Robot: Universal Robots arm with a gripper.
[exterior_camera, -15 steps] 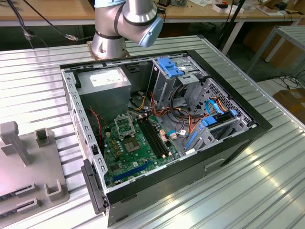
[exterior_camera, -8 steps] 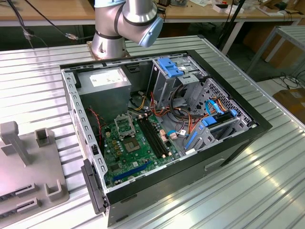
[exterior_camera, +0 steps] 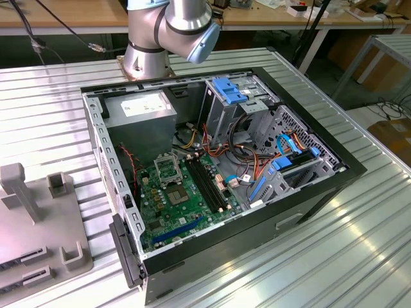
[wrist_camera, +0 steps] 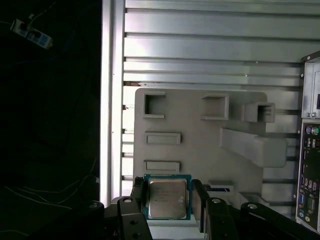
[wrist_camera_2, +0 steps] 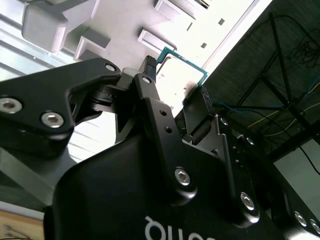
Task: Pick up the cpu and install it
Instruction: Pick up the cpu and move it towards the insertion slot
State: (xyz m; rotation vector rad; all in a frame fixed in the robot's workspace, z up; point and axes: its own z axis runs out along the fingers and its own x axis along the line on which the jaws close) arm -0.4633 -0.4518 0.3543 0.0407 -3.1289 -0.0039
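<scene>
A ribbed metal desk (exterior_camera: 359,250) carries an open case (exterior_camera: 308,202), its board facing up, and beside it a grey tray (exterior_camera: 38,240). In the first wrist view the tool (wrist_camera: 170,194) hangs above that tray, its two dark fingers closed on opposite edges of the cpu (wrist_camera: 167,200). The cpu sits flat between them, metal face toward the camera. The socket (exterior_camera: 168,172) lies in the case, well apart. The cpu looks light, thin and stiff, with a smooth lid likely to slip. Its underside is probably delicate, so the edge hold seems right.
</scene>
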